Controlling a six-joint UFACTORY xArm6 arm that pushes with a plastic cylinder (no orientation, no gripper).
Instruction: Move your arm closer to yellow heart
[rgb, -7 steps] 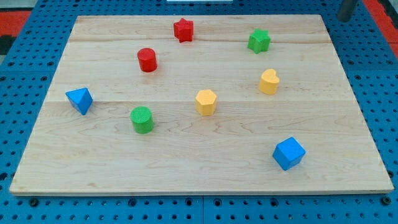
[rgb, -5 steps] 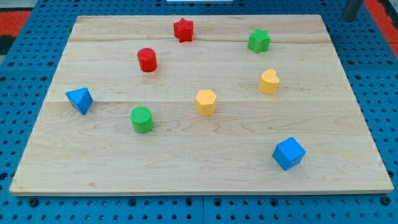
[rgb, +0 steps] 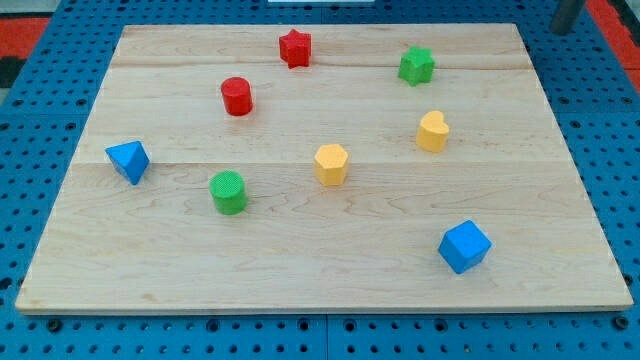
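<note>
The yellow heart (rgb: 432, 131) lies on the wooden board (rgb: 320, 260), right of centre. My tip (rgb: 565, 30) shows at the view's top right corner, off the board's top right corner, far above and to the right of the yellow heart. The green star (rgb: 416, 65) lies between the heart and the board's top edge.
A yellow hexagon (rgb: 331, 164) lies near the centre. A red star (rgb: 294, 47) and a red cylinder (rgb: 236, 96) are at the top left. A green cylinder (rgb: 228, 192) and a blue pyramid (rgb: 128, 159) are at the left. A blue cube (rgb: 464, 246) is at the bottom right.
My tip has shifted slightly to the right at the view's top right corner. The blocks have not moved.
</note>
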